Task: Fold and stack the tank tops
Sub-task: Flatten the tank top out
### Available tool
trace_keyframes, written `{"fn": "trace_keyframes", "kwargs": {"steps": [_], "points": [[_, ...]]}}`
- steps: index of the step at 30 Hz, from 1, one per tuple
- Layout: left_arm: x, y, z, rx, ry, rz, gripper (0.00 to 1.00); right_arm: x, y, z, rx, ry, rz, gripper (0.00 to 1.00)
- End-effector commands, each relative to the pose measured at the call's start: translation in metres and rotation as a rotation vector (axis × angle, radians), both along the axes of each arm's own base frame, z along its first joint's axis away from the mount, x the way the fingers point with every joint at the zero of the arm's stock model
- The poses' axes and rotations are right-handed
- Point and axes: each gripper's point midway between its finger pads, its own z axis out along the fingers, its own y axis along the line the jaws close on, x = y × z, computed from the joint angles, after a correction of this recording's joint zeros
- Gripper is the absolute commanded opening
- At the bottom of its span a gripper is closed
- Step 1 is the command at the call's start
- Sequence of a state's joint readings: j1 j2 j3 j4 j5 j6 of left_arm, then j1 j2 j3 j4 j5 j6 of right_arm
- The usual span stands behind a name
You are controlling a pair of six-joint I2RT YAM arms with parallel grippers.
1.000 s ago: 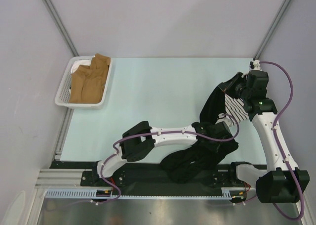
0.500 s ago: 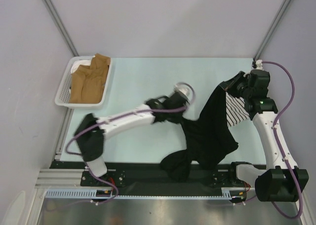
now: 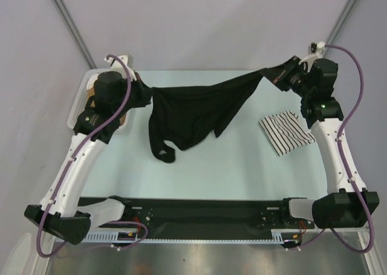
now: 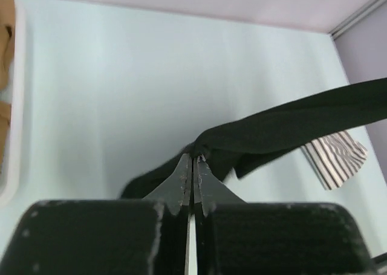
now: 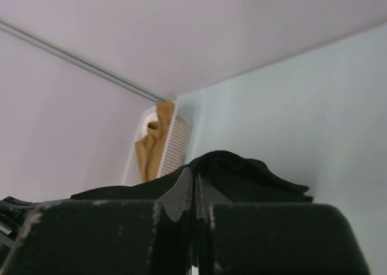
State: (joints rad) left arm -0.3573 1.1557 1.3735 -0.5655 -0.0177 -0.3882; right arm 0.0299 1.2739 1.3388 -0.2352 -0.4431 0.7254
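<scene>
Both pairs of jaws are shut flat on cloth. The left gripper (image 3: 143,95) pinches one edge of the plain black sleeveless cloth tank top (image 3: 193,109). The right gripper (image 3: 266,75) pinches the opposite edge. Each wrist view shows its fingertips meeting with only a fold of black fabric between them.

Pale green flat table (image 3: 230,166): it carries the striped tank top and the basket. The arm bases sit at its near edge.

Black tank top: held aloft and stretched sideways between the two grippers, over the far half of the table. Its upper edge runs taut from left to right. The body sags below that line, and a strap loop hangs lowest at the left. It cannot be determined whether that loop touches the surface.

White tank top with thin black stripes (image 3: 287,133): lying on the table at the right, bunched into a rough rectangle nearer than the right gripper. It is clear of the black tank top.

White perforated plastic basket (image 5: 175,142): at the far left corner, largely hidden behind the left arm in the top view.

Brown folded cloth (image 5: 154,145): inside the basket.
</scene>
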Motion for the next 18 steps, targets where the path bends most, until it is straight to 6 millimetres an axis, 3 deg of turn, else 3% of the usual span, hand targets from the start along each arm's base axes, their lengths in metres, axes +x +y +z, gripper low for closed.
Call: {"fn": "trace_keyframes", "kwargs": {"steps": [1,4,5,6,8,11,14,18], "points": [[-0.039,0.004,0.079,-0.019,-0.181,-0.089,0.0,-0.036,0.017,0.087,0.032,-0.244,0.114,0.0],[-0.068,0.013,0.1,-0.015,-0.239,-0.111,0.0,-0.079,0.026,0.11,0.015,-0.34,0.167,0.0],[-0.088,0.019,0.116,-0.028,-0.294,-0.116,0.0,-0.093,0.026,0.116,0.008,-0.368,0.176,0.0],[-0.099,0.022,0.121,-0.031,-0.317,-0.125,0.0,-0.114,0.026,0.121,0.0,-0.404,0.18,0.0],[-0.128,0.029,0.132,-0.051,-0.374,-0.141,0.0,-0.138,0.026,0.128,-0.009,-0.444,0.186,0.0],[-0.157,0.035,0.14,-0.077,-0.412,-0.16,0.0,-0.175,0.023,0.131,-0.03,-0.48,0.179,0.0],[-0.17,0.039,0.139,-0.09,-0.412,-0.161,0.0,-0.205,0.018,0.133,-0.043,-0.501,0.161,0.0],[-0.167,0.045,0.133,-0.084,-0.383,-0.119,0.0,-0.219,0.012,0.129,-0.046,-0.484,0.126,0.0]]}}
